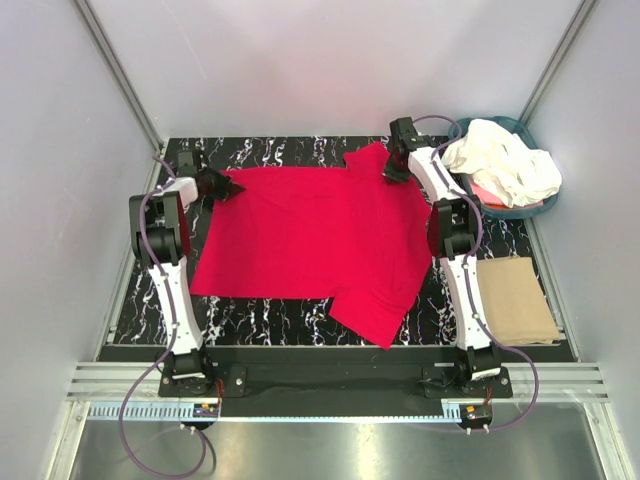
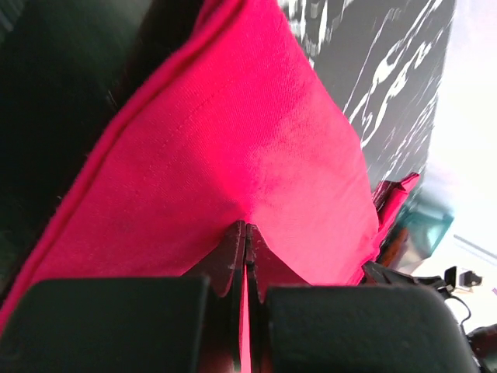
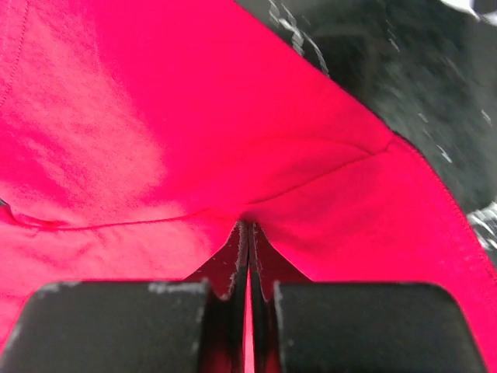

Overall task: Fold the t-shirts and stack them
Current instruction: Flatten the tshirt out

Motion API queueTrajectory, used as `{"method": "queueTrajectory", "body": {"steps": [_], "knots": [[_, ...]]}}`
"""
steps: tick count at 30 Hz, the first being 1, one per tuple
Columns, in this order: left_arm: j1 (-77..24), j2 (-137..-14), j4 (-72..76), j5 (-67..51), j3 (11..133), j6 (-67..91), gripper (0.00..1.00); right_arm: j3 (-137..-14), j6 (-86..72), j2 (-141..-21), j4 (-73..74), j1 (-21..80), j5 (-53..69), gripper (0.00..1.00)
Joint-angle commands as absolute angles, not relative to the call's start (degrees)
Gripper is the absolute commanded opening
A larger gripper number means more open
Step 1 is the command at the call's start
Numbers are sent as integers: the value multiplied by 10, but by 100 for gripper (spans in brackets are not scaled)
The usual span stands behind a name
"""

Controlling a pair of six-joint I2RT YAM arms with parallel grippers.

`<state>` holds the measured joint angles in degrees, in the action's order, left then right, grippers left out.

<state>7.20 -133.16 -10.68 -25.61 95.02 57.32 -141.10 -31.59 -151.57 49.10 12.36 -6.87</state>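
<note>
Around the worktop: pale, plain walls (image 1: pixel 330 60) close in on three sides, with metal frame posts rising at the far corners. A metal rail (image 1: pixel 330 385) crosses the near edge by the arm bases.
Worktop (image 1: pixel 260 322): black with white marble-like veins, lying level between the walls.
Red t-shirt (image 1: pixel 310 240): spread flat over the middle of the worktop and covering most of it. Both sleeves are on the right side, one pointing to the far edge and one to the near edge.
Tan garment (image 1: pixel 515 300): folded into a neat rectangle on the near right of the worktop, just beside the right arm.
Basket (image 1: pixel 512 211): teal, at the far right corner.
White garments (image 1: pixel 505 165): crumpled and heaped in the basket, spilling over its rim.
Left hand (image 1: pixel 222 186): at the far left corner of the red t-shirt, clenched on the cloth. Its wrist view shows fabric pinched between the pressed fingers (image 2: pixel 225 260).
Right hand (image 1: pixel 393 172): at the far right by the far sleeve, likewise clamped on red cloth beside a seam, the fingers (image 3: pixel 229 268) pressed together.
</note>
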Motion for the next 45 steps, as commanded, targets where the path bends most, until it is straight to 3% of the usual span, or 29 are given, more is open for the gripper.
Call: {"method": "queueTrajectory", "body": {"steps": [1, 9, 12, 16, 20, 24, 30, 33, 36, 42, 45], "knots": [[96, -1365, -107, -248, 978, 570, 0, -1469, -335, -1562, 491, 122, -44, 2], [112, -1397, -147, -249, 1065, 525, 2, -1551, -325, -1622, 489, 122, -14, 3], [111, -1392, -164, -266, 1098, 486, 15, -1554, -311, -1617, 486, 122, 16, 6], [103, -1314, -190, -242, 1093, 422, 32, -1539, -300, -1574, 504, 122, 40, 23], [89, -1237, -226, -222, 1043, 361, 43, -1490, -280, -1479, 527, 121, 46, 50], [64, -1138, -236, -209, 958, 330, 52, -1423, -268, -1402, 549, 121, 70, 60], [29, -993, -264, -180, 791, 299, 54, -1208, -247, -1238, 548, 131, 117, 61], [33, -887, -292, -150, 709, 295, 54, -1019, -249, -1128, 519, 141, 154, 61], [39, -812, -330, -124, 642, 294, 53, -906, -259, -1021, 486, 148, 205, 61], [127, -697, -356, -106, 504, 313, 51, -615, -312, -849, 430, 151, 279, 61], [178, -695, -360, -126, 469, 304, 54, -523, -359, -782, 396, 159, 294, 58]]}}
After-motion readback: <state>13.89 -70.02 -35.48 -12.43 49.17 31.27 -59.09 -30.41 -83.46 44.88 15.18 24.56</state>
